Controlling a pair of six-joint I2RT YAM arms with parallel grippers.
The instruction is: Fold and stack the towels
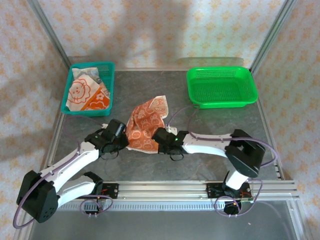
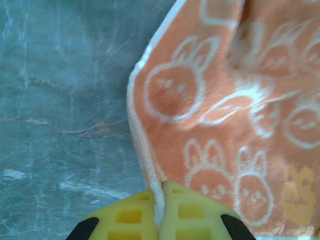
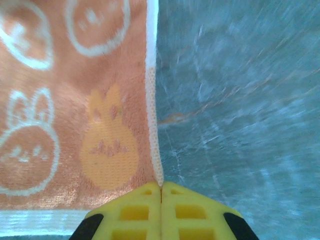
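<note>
Top external shows us the orange towel [image 1: 146,122] bunched on the middle of the table [image 1: 215,125], our left gripper [image 2: 160,199] and right gripper [image 3: 161,197] each clamped on one of its white-hemmed side edges, and we judge that thin bite could slip free if we pull apart unevenly.

The bench [image 1: 215,127] is a grey, marbled slab with a metal rail [image 1: 165,187] running along its near edge. A teal mesh basket [image 1: 111,87] sits in the far left corner. Well apart from it, at the far right, is a green mesh basket [image 1: 221,87]. Nearer, around the middle, an orange towel [image 1: 146,125] with white bunny faces and a white border lies rumpled on the surface.
</note>
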